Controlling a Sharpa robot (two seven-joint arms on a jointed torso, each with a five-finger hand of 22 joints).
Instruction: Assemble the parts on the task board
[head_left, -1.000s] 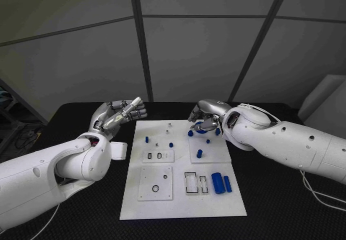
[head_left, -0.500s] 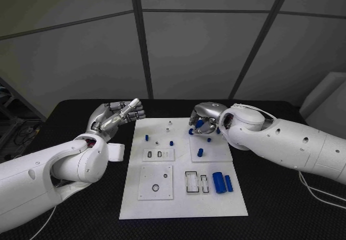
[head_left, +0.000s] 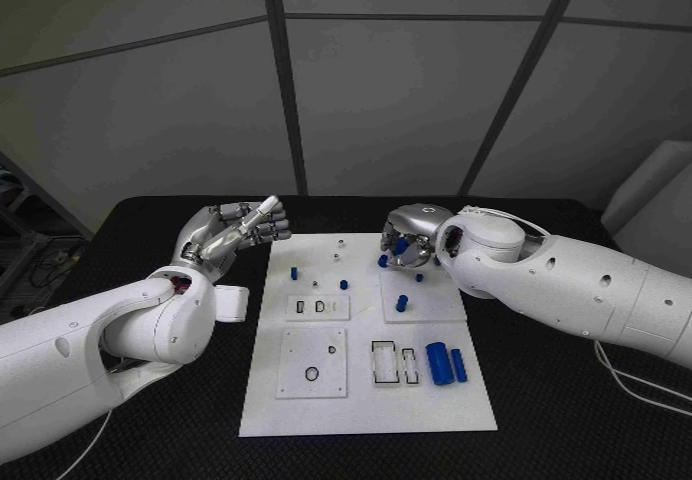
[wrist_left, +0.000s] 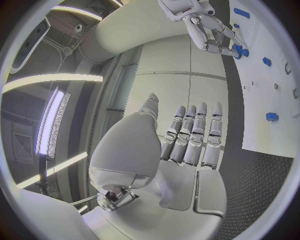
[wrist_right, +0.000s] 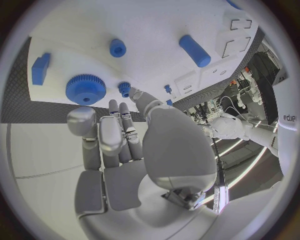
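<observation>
The white task board (head_left: 368, 400) lies in the middle of the black table. My right hand (head_left: 411, 240) hovers low over the board's far right corner, fingers bent down. Its thumb and fingertips (wrist_right: 122, 106) are at a small blue peg (wrist_right: 124, 88) beside a blue gear (wrist_right: 85, 89); a grip on the peg is unclear. My left hand (head_left: 238, 228) is raised off the board's far left edge, fingers straight and together, holding nothing. The left wrist view also shows the right hand (wrist_left: 209, 27) with its tips on a blue piece (wrist_left: 238, 48).
Two blue cylinders (head_left: 444, 365) lie at the board's right side next to rectangular slots (head_left: 382, 363). Small blue pegs (head_left: 293, 273) and a blue block (head_left: 402, 303) stand further back. A black ring (head_left: 310, 375) sits on the near left plate.
My right hand has dipped slightly and brought its fingers to a blue piece at the far right of the board. The left hand has stayed put.
</observation>
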